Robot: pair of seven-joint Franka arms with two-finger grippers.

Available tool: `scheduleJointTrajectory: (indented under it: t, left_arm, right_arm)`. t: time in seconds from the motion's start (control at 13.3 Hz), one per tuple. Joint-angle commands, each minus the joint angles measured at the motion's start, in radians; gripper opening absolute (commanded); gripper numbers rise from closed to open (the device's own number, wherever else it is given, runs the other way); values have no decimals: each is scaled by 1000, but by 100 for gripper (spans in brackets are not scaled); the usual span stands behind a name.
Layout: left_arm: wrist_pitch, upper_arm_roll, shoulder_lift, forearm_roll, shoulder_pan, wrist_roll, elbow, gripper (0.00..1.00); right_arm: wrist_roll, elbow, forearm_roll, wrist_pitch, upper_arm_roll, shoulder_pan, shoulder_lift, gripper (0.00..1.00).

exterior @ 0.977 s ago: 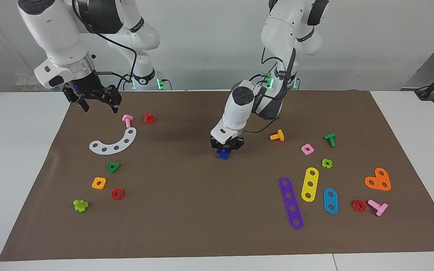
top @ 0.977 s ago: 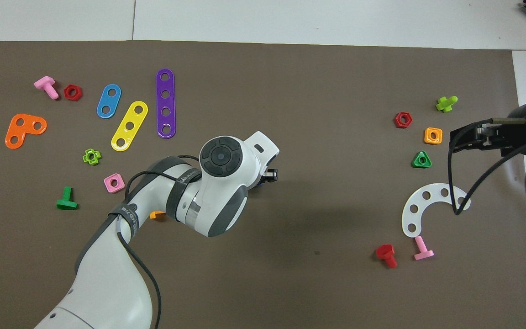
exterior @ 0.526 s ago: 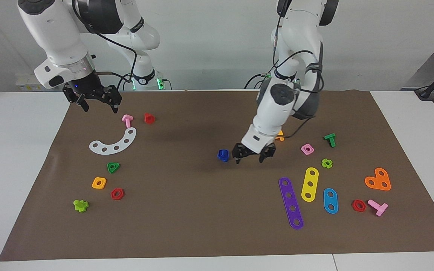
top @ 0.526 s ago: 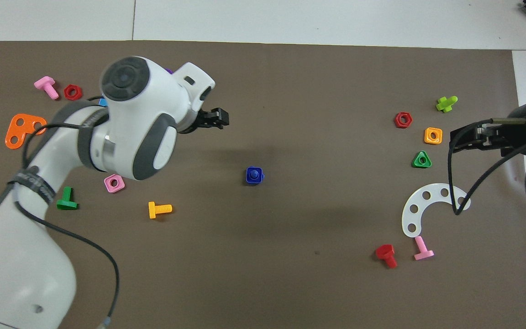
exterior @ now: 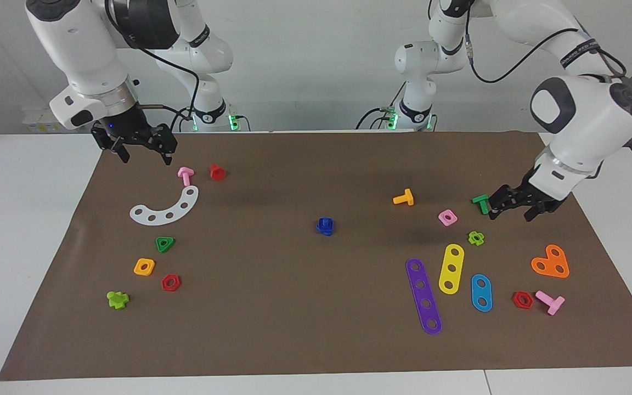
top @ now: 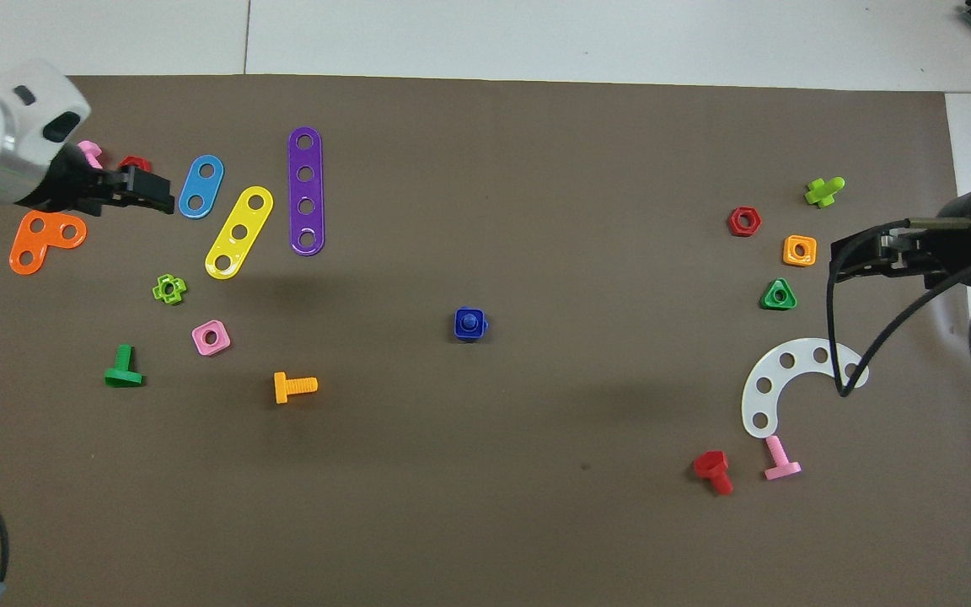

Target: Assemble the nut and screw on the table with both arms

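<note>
In the middle of the brown mat on the table (exterior: 294,329) lies the dark-blue nut (exterior: 325,224) (top: 459,330), joined with the screw (top: 470,319), whose shaft shows through the nut's hole. Nothing holds them. My left gripper (exterior: 511,215) (top: 158,195) hangs open and empty over the loose parts at the left arm's end of the table, well away from the blue pair. The right arm waits with its gripper (exterior: 146,159) (top: 839,261) open and empty above the mat's edge at the right arm's end.
At the left arm's end lie a green T-shaped bolt (exterior: 480,203), a pink nut (exterior: 447,218), an orange bolt (exterior: 404,198), coloured strips (exterior: 424,295) and an orange heart plate (exterior: 551,262). A white curved plate (exterior: 165,208) and several small nuts and bolts lie at the right arm's end.
The left gripper opened, left the blue nut and screw on the mat's middle and swung up and away to the left arm's end. The right arm has not moved.
</note>
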Motion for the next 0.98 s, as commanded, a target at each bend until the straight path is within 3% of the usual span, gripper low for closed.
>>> scheduleJointTrajectory:
  t: [0.0,0.15,0.38,0.9]
  left_arm:
    - [-86,-14,-108,68,-18,-26,-25,100]
    - [-148,-21,-178,70,-29,-147,-21,100]
    - [-244,-35,-249,137,-79,-180,-18,100]
    - [-179,-41,-267,134,-77,-169,-37,100]
  right_arm:
    - [-29,5,26,-8,1,-6,0,100]
    - [-31,5,26,-8,1,-6,0,100]
    - [-31,5,26,-8,1,-6,0,100]
    - [-31,5,28,-8,1,-6,0,100]
